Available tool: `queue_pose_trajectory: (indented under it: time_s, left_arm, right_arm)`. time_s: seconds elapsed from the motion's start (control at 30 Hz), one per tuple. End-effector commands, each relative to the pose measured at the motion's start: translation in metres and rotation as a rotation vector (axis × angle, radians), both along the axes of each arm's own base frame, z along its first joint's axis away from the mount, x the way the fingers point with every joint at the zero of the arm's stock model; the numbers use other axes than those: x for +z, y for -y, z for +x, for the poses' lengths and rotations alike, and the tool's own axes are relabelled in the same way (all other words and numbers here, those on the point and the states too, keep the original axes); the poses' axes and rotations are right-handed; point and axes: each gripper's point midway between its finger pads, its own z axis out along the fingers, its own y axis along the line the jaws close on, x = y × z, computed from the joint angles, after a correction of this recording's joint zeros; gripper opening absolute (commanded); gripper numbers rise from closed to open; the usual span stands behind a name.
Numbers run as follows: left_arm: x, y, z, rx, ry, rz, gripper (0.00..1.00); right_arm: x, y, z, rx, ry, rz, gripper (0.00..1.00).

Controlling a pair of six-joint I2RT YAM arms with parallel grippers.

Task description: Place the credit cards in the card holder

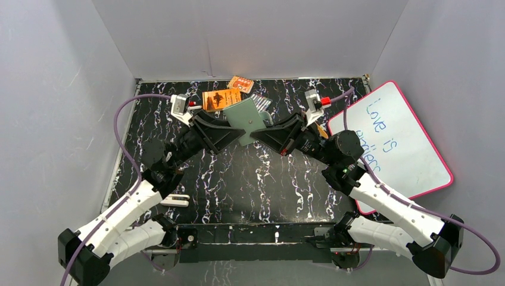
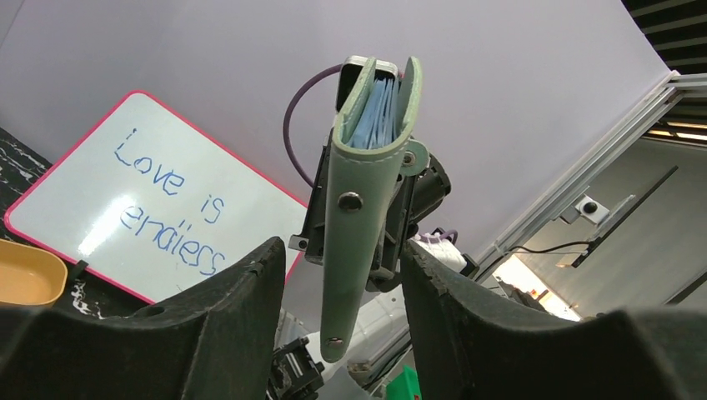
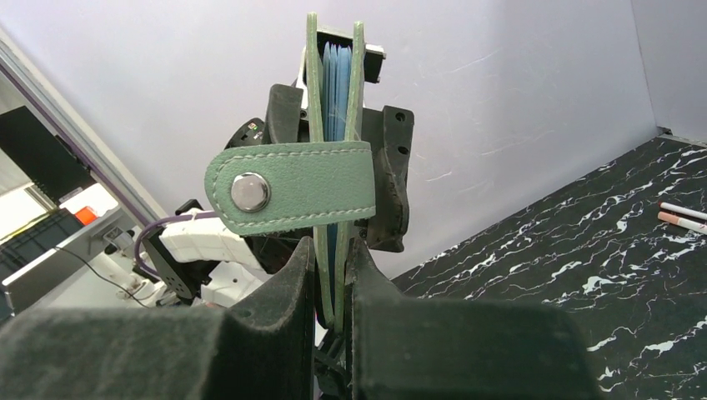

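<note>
Hanging in the air over the far middle of the table, the holder [image 2: 360, 208] stands on edge between the two arms, its covers nearly shut on a sheaf of pale blue sleeves [image 3: 336, 83]. It looks light, and soft rather than stiff: the green covers bow a little, the sleeves are thin plastic and likely slick, and the snap tab [image 3: 292, 187] dangles loose across one side. A grip on the tab or on the sleeves alone would probably let the holder swing or slide, so the better hold is across both covers, near the spine or along a stitched edge. One cover must stay free if the sleeves are to be spread for the cards.

The right gripper [image 3: 332, 258] has that sort of hold. Its jaws are drawn almost together and pinch the lower edge of the holder, one finger against each cover.

The left gripper [image 2: 340, 258] faces it from the left. Its jaws stand about half open with the holder between them, and a gap shows on each side, so it appears to touch nothing (the far fingertip is hard to judge).

No dark cards show plainly. A grey striped flat thing [image 1: 260, 102] lies just beyond the holder, beside the orange boxes [image 1: 221, 99] at the far edge, but whether it is a card cannot be told.
</note>
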Motion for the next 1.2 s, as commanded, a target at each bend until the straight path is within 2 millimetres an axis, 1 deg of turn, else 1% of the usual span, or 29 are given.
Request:
queue_pose_trajectory:
  time_s: [0.0, 0.13, 0.2, 0.3, 0.33, 0.37, 0.4, 0.43, 0.47, 0.5, 0.53, 0.6, 0.67, 0.7, 0.77, 0.83, 0.9, 0.93, 1.03, 1.17]
  left_arm:
    - [0.032, -0.004, -0.012, -0.025, 0.095, -0.059, 0.47]
    - [0.031, -0.004, -0.011, -0.021, 0.102, -0.056, 0.25]
    - [0.031, -0.004, -0.011, -0.017, 0.106, -0.058, 0.19]
    - [0.03, -0.006, -0.01, -0.002, 0.117, -0.057, 0.03]
    - [0.029, -0.006, -0.01, 0.004, 0.123, -0.054, 0.0]
    - [0.029, -0.008, -0.011, 0.014, 0.13, -0.056, 0.0]
    - [0.029, -0.01, -0.011, 0.028, 0.133, -0.058, 0.0]
    - [0.029, -0.014, -0.01, 0.05, 0.133, -0.06, 0.0]
    - [0.027, -0.016, -0.01, 0.071, 0.134, -0.053, 0.0]
    - [0.026, -0.02, -0.008, 0.099, 0.132, -0.038, 0.0]
    - [0.022, -0.023, -0.006, 0.132, 0.121, -0.013, 0.0]
    - [0.015, -0.03, 0.0, 0.202, 0.098, 0.052, 0.0]
    - [0.005, -0.036, 0.008, 0.268, 0.056, 0.142, 0.0]
    - [-0.001, -0.038, 0.011, 0.292, 0.036, 0.195, 0.0]
    - [-0.013, -0.041, 0.015, 0.318, -0.007, 0.288, 0.0]
    - [-0.025, -0.043, 0.016, 0.324, -0.047, 0.362, 0.0]
    - [-0.038, -0.045, 0.015, 0.318, -0.089, 0.413, 0.0]
    - [-0.043, -0.045, 0.013, 0.311, -0.101, 0.426, 0.0]
    - [-0.053, -0.046, 0.008, 0.294, -0.133, 0.442, 0.0]
    - [-0.061, -0.049, 0.005, 0.288, -0.165, 0.464, 0.0]
  right_arm:
    - [0.021, 0.007, -0.003, -0.018, 0.039, 0.077, 0.0]
    - [0.019, 0.007, -0.003, -0.017, 0.036, 0.076, 0.0]
    - [0.019, 0.007, -0.004, -0.013, 0.034, 0.072, 0.0]
    - [0.015, 0.004, -0.005, 0.002, 0.029, 0.05, 0.0]
    - [0.013, 0.003, -0.007, 0.014, 0.031, 0.036, 0.0]
    - [0.01, 0.002, -0.009, 0.023, 0.034, 0.015, 0.0]
    - [0.009, 0.003, -0.01, 0.025, 0.041, -0.005, 0.15]
    - [0.008, 0.005, -0.011, 0.013, 0.046, -0.029, 0.34]
    - [0.007, 0.008, -0.01, -0.007, 0.048, -0.053, 0.5]
    - [0.006, 0.012, -0.009, -0.036, 0.05, -0.08, 0.6]
    - [0.006, 0.018, -0.008, -0.066, 0.054, -0.103, 0.67]
    - [0.006, 0.027, -0.007, -0.111, 0.074, -0.155, 0.72]
    - [0.003, 0.036, -0.004, -0.16, 0.081, -0.225, 0.73]
    - [0.009, 0.042, -0.003, -0.185, 0.086, -0.238, 0.73]
    - [0.006, 0.049, 0.001, -0.229, 0.061, -0.283, 0.73]
    - [0.008, 0.051, 0.005, -0.253, 0.044, -0.291, 0.73]
    - [0.008, 0.046, 0.012, -0.259, 0.013, -0.302, 0.71]
    - [0.005, 0.043, 0.017, -0.268, -0.017, -0.311, 0.7]
    - [-0.002, 0.034, 0.031, -0.288, -0.075, -0.317, 0.65]
    - [-0.009, 0.017, 0.04, -0.265, -0.099, -0.33, 0.61]
